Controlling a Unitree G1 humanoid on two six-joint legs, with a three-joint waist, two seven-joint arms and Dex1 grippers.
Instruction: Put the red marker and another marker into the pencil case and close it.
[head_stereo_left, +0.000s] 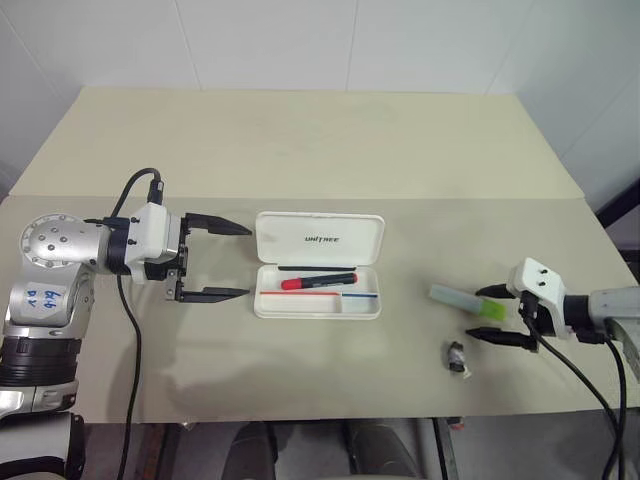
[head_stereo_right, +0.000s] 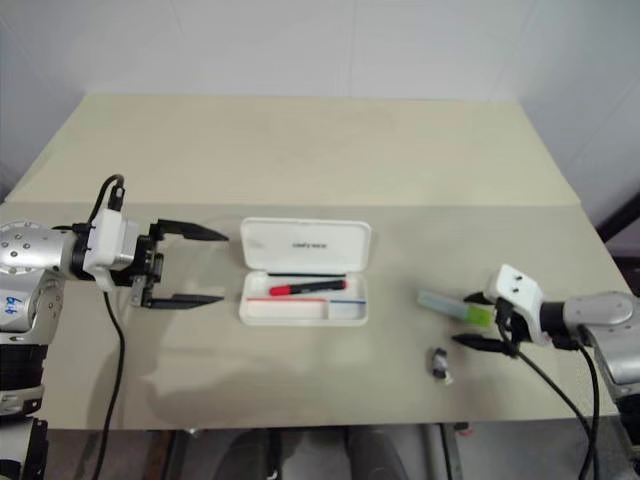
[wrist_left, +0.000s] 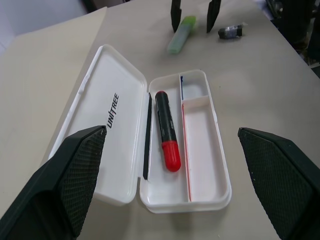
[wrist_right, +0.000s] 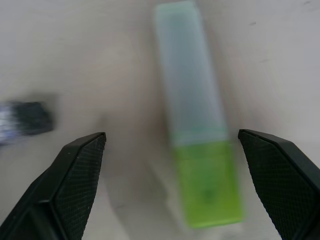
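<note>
The white pencil case (head_stereo_left: 300, 226) lies open mid-table, lid folded back. The red marker (head_stereo_left: 318, 281), black with a red cap, lies in the tray's long compartment (wrist_left: 166, 131). To the case's right on the table rests the other marker, a pale green highlighter (head_stereo_left: 460, 299) with a lime cap (wrist_right: 207, 182). My right gripper (head_stereo_left: 497, 315) is open, its fingers straddling the highlighter's cap end without touching it. At the left end of the case my left gripper (head_stereo_left: 248, 260) stands open and holds nothing, pointing at the case.
A small black stubby object (head_stereo_left: 457, 358) lies near the table's front edge, just in front of the highlighter. The beige table (head_stereo_left: 300, 140) stretches back to a white wall. A dark object stands past its right edge.
</note>
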